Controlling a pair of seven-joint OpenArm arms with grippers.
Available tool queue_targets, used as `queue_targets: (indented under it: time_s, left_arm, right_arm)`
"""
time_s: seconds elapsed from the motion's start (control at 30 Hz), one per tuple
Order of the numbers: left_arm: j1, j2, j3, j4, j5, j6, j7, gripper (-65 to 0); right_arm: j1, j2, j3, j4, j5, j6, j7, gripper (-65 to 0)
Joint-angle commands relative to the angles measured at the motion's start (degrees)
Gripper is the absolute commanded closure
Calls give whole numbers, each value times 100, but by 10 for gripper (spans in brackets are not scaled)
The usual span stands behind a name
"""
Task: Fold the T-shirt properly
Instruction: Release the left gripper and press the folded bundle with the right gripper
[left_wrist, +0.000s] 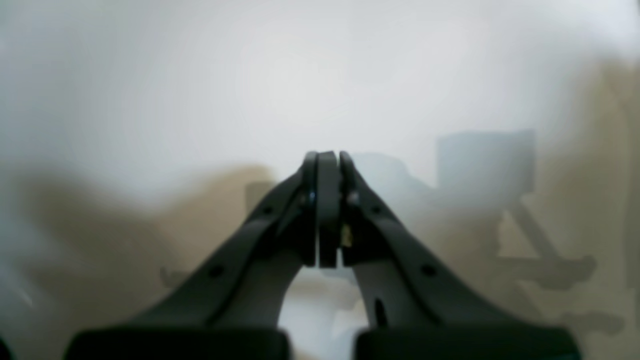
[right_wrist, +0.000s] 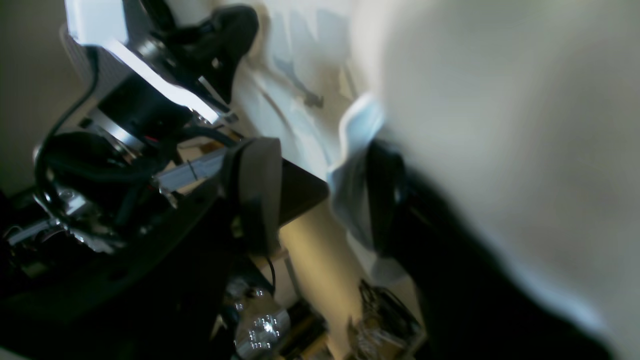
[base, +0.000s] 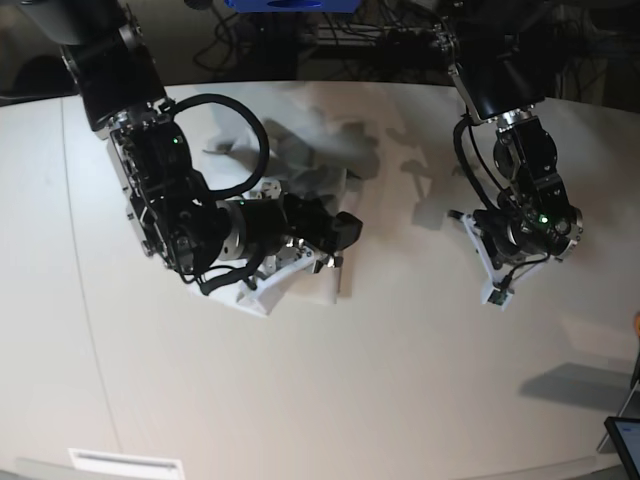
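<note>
Dark fingers (left_wrist: 327, 165) of the left gripper (left_wrist: 327, 210) fill the lower half of the left wrist view, pressed flat together with nothing between them. Beyond them the view is blurred: a pale table (left_wrist: 150, 75) above, with tan and grey shapes to either side that cannot be identified.

Right wrist view: the right gripper (right_wrist: 320, 200) stands with its jaws apart. One finger (right_wrist: 255, 195) sits left of the gap, the other at right. A fold of the shirt (right_wrist: 350, 165) lies against the inner face of the right-hand finger; whether the cloth is pinched or merely resting there cannot be told. More white cloth spreads above the gap, creased and shadowed. The right side of this view is a blurred pale surface.

Base view:
- Right arm (base: 170, 200), on the view's left, reaches sideways over the shirt (base: 320, 150), with its gripper (base: 340, 235) held well above the table.
- Shirt position: crumpled on the table (base: 350, 400), at the far centre-left. It is bunched rather than flat, with raised folds casting shadows. Part of it runs under the right arm.
- Left arm (base: 520, 200), on the view's right, hangs well apart from the shirt. Its gripper (base: 497, 295) points down at bare tabletop and touches no cloth.
- Cables and dark equipment line the table's far edge.
</note>
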Motion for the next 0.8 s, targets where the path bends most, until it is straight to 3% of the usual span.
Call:
queue_targets:
  time_s: [0.0, 0.17, 0.3, 0.5, 0.77]
  left_arm:
    - [-115, -91, -17, 93, -17, -28, -38, 0]
    - [-115, -293, -26, 93, -43, -28, -38, 0]
    - [-115, -504, -589, 31, -738, -28, -38, 0]
    - [-98, -1014, -976, -373, -1459, -28, -38, 0]
    - [-1, -1322, -984, -356, -1467, -28, -38, 0]
  right_arm:
    - [202, -28, -85, 103, 10, 18, -28, -266]
    - [405, -309, -480, 103, -499, 18, -72, -266]
    - [756, -379, -718, 367, -561, 18, -37, -266]
    - [1073, -335, -340, 850, -543, 18, -81, -266]
    - [563, -186, 153, 815, -561, 18, -28, -266]
